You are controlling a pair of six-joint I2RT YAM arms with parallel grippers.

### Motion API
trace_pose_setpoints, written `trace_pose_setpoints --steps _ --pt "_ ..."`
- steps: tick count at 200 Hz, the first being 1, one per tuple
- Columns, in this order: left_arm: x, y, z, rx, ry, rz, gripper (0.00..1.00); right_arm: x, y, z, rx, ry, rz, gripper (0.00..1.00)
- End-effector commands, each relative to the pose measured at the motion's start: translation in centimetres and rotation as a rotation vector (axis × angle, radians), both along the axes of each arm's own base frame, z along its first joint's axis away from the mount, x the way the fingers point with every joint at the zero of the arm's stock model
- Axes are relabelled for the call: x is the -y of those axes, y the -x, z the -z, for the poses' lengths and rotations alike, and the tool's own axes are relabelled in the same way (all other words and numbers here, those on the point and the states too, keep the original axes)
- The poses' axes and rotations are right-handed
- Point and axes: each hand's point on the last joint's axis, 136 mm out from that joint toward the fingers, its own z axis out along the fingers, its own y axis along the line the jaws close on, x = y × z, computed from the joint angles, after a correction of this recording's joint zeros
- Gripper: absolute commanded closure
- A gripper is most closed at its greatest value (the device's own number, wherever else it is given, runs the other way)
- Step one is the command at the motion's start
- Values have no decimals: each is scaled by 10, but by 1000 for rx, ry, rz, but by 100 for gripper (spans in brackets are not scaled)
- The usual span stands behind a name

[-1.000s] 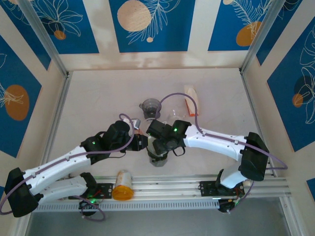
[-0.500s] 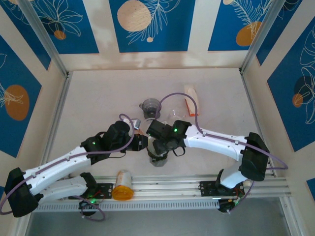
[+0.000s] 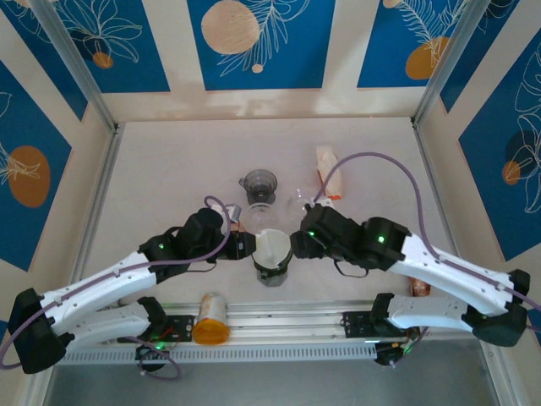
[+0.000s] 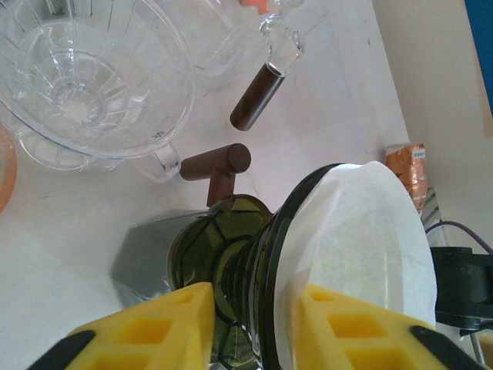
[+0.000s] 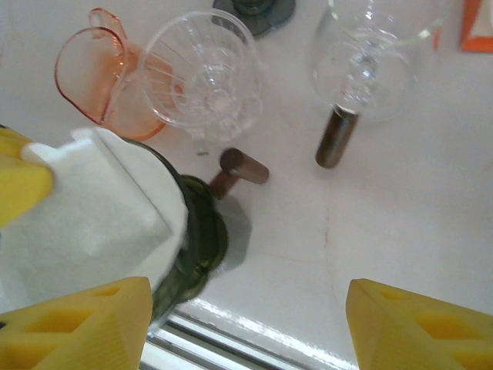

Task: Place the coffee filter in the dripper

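Sitting in the dark dripper [image 3: 272, 272], the white coffee filter [image 3: 272, 246] was seen; the dripper was apparently clamped by the left gripper [image 4: 250, 308], the right gripper [image 5: 246, 324] held alongside, fingers spread wide.

The right gripper [image 3: 298, 243] pulls back rightward off the dark dripper [image 3: 272, 271], jaws wide; the white coffee filter [image 3: 272, 247] now sits uncovered to its left.
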Motion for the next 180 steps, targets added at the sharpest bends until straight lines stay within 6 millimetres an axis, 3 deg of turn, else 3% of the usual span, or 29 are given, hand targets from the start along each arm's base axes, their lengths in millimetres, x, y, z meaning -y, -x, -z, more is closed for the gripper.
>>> trace_pose_setpoints --steps 1,69,119,151,180 --pt "1 -3 -4 10 21 -11 63 24 13 26 -62 22 71 33" --pt "0 -3 -26 47 79 -18 40 36 37 81 -181 -2 112 34" --pt "-25 -4 -29 82 46 -99 33 33 49 109 -244 -34 90 36" --pt "-56 -18 -6 7 53 -227 37 10 60 127 -306 -114 -4 42" --pt "-80 -31 21 -55 21 -317 43 6 63 135 -328 -125 -24 46"
